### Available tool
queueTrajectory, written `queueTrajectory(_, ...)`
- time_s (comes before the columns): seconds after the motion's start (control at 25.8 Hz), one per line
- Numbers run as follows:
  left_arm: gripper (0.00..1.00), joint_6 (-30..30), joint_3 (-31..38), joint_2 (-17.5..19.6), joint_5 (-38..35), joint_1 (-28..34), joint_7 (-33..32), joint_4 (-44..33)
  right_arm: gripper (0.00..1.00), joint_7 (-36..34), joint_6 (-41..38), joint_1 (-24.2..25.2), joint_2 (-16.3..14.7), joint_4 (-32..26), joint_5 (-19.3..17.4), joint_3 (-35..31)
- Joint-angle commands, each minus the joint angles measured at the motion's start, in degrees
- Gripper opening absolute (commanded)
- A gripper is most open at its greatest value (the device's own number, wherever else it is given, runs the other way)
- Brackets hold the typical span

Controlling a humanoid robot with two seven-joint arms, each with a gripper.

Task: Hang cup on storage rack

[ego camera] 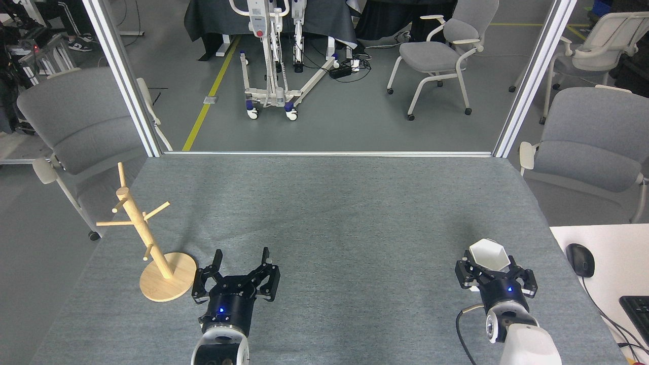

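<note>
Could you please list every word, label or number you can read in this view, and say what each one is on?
None: there is no readable text in this view.
The cup, storage rack and both grippers carry no markings.
The keyboard keys are too small to read.

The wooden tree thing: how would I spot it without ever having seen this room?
Find the grey table and look to its near left corner. The storage rack stands there beside the open left claw: the only pale wooden piece, a post with pegs on a round base.

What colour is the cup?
Plain white cup, seen best in the head view.
</note>
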Motion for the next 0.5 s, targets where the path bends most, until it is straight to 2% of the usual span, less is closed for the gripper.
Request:
queueTrajectory(0.0, 1.0, 0.01, 0.0, -0.02, 0.03, 0.08, 0.01, -0.08, 0.99, 0.08, 0.06, 0.0, 0.0, 0.02, 0.0, -0.01)
queueTrajectory(0.16, 0.99, 0.01, 0.0, -0.02, -0.06, 0.17, 0.01, -0.08, 0.96, 0.08, 0.24, -0.44, 0.09, 0.28, 0.09, 0.16)
queueTrajectory(0.31, 1.0, 0.01, 0.0, -0.1, -0.06, 0.17, 0.01, -0.17, 0.87, -0.01, 1.3, -1.85, 0.09, 1.69, 1.58, 1.39)
queueTrajectory(0.39, 1.0, 0.01, 0.0, -0.02, -0.06, 0.17, 0.01, -0.25, 0.79, -0.01, 1.3, -1.85, 0.18, 1.69, 1.58, 1.39)
queueTrajectory(0.47, 1.0, 0.01, 0.0, -0.02, 0.03, 0.26, 0.01, -0.43, 0.65, -0.01, 1.12, -1.76, 0.18, 1.69, 1.67, 1.39)
